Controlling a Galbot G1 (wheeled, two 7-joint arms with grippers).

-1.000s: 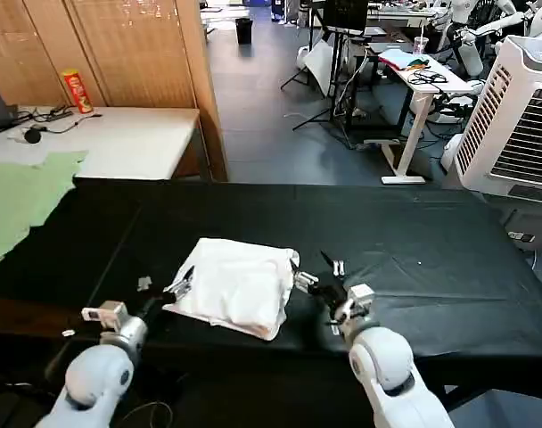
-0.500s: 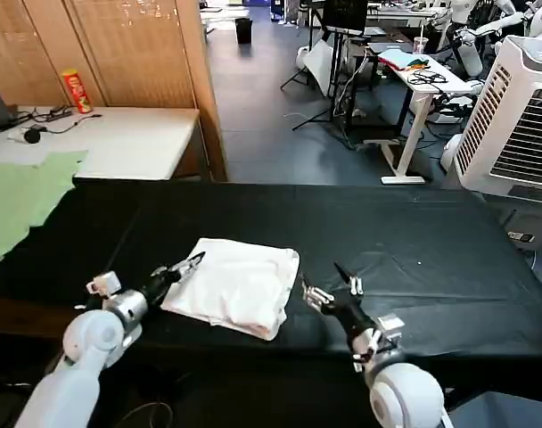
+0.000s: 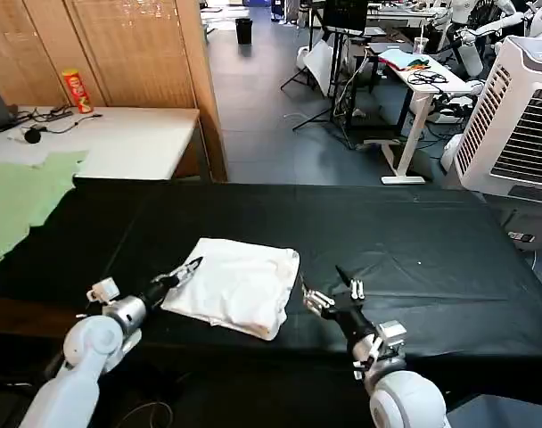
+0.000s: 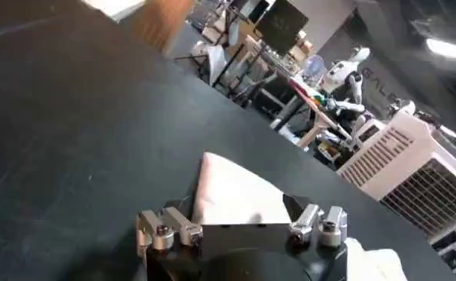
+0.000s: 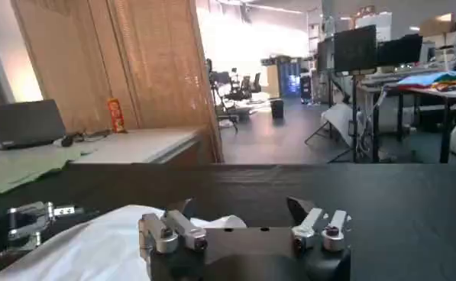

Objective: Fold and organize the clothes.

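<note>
The clothes, a white T-shirt (image 3: pixel 237 283), lie folded into a rough rectangle on the black table (image 3: pixel 414 241), near its front edge. My left gripper (image 3: pixel 187 270) is open at the shirt's left edge, fingertips pointing at it with the edge between them. The left wrist view shows the shirt (image 4: pixel 235 195) just beyond the left gripper (image 4: pixel 237 205). My right gripper (image 3: pixel 332 292) is open a short way off the shirt's right edge, apart from it. In the right wrist view, the right gripper (image 5: pixel 240 205) is empty with the shirt (image 5: pixel 90 248) off to one side.
A pale green cloth (image 3: pixel 21 196) lies on the white table (image 3: pixel 119 138) at the back left, with a red can (image 3: pixel 76 89) behind it. A white fan unit (image 3: pixel 521 116) stands at the right. The black table is bare to the right of the shirt.
My right gripper has drawn back from the shirt's right edge toward the table's front. My left gripper has shifted slightly along the shirt's left edge as that arm came down. The shirt stays put.
</note>
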